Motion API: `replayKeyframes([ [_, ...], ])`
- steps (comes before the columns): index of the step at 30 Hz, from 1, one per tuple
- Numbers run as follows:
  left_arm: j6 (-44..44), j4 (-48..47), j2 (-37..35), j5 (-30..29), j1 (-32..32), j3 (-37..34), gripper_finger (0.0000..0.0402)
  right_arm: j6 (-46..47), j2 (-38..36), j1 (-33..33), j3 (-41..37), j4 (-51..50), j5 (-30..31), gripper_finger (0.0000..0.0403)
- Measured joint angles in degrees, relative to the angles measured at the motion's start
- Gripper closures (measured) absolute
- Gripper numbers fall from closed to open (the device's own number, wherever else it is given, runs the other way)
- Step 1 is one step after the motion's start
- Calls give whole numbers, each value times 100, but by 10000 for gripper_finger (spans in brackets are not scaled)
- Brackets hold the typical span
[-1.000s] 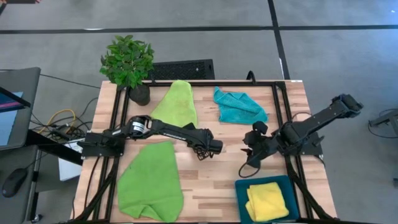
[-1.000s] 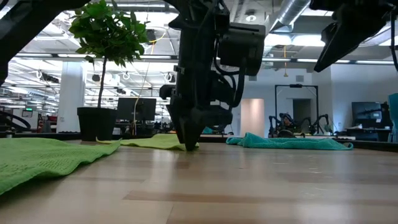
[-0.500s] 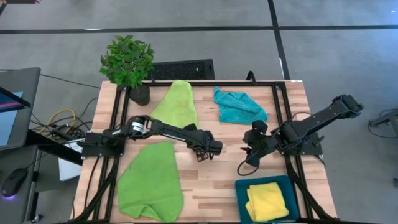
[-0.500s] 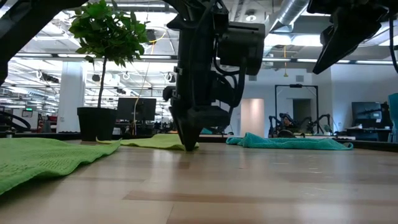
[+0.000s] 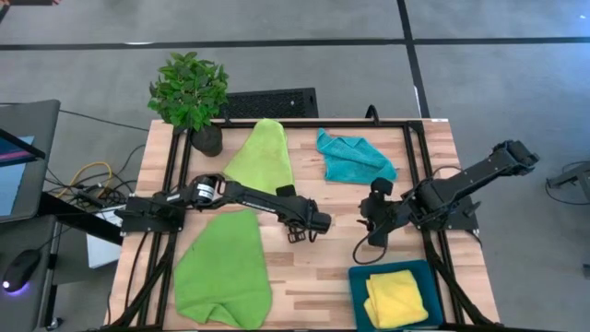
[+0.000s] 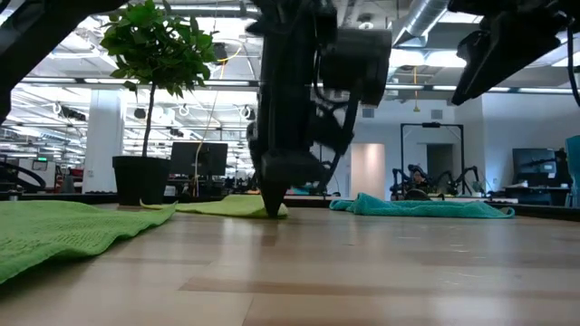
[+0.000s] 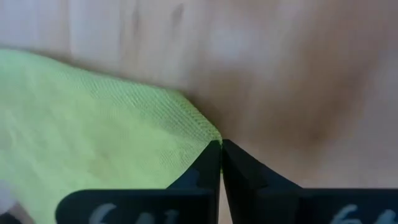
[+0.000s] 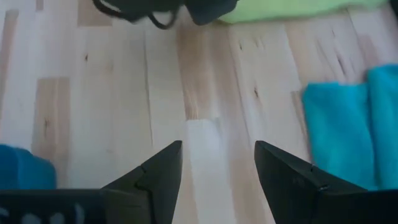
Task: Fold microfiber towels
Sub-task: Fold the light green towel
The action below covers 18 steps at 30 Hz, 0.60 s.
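Wooden counter (image 5: 304, 267) carrying four microfiber towels: two lime green — one (image 5: 263, 155) lying at the far side beside one potted plant (image 5: 190, 95), one (image 5: 224, 269) at the near left; one turquoise (image 5: 353, 157) at far centre; one yellow (image 5: 402, 297) sitting on a teal tray (image 5: 357, 279). Left gripper (image 5: 302, 231) — jaws closing fully on the far green towel's corner, a pinch only the left wrist view is showing. Right gripper (image 5: 371, 219) hovering nearby, jaws standing wide, holding nothing.
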Motion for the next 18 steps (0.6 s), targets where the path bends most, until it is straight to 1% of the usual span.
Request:
replayKeyframes([
  [5,114,-874,-11,85,-213,733,401,-1033,260,-1,0,490,2,178],
  [10,139,-1843,-27,-60,-290,1580,401,-2104,772,-56,-2,1288,44,178],
  [13,133,-1858,-67,-109,-296,1907,401,-2428,1083,-170,-4,1839,55,178],
  [16,272,-1899,-230,-4,-302,2182,401,-2768,1373,-308,-7,2268,67,178],
  [18,251,-1875,-369,-47,-309,2263,401,-2917,1514,-401,-7,2585,138,178],
])
